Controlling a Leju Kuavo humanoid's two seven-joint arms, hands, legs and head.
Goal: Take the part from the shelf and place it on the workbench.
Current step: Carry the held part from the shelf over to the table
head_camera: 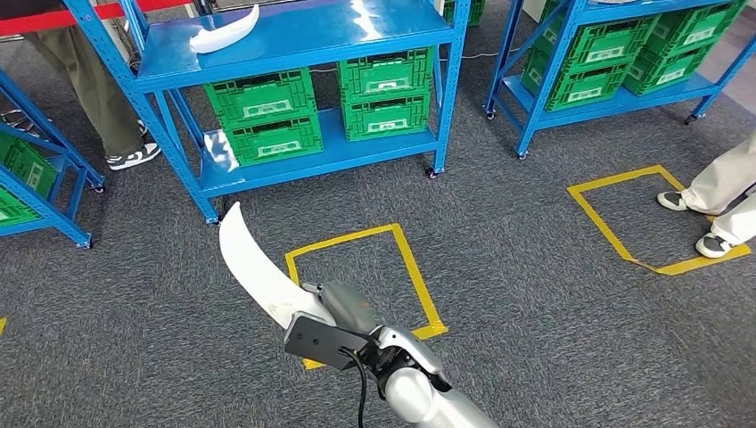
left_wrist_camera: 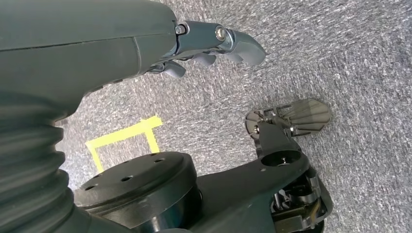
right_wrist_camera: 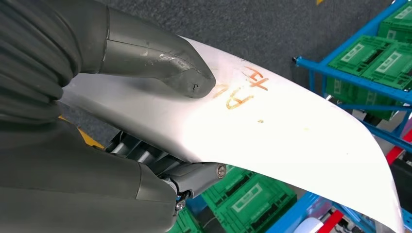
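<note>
The right hand (head_camera: 334,308) holds the white curved plastic part (head_camera: 254,267): in the right wrist view its thumb presses on top and its fingers (right_wrist_camera: 145,154) close under it. In the head view the part rises from the hand toward 11 o'clock, over the grey carpet floor (head_camera: 535,294) beside a yellow tape square (head_camera: 361,267). A second white curved part (head_camera: 225,34) lies on the blue metal shelf (head_camera: 303,36) at 11 o'clock. The left hand (left_wrist_camera: 214,46) holds nothing, its fingers extended.
</note>
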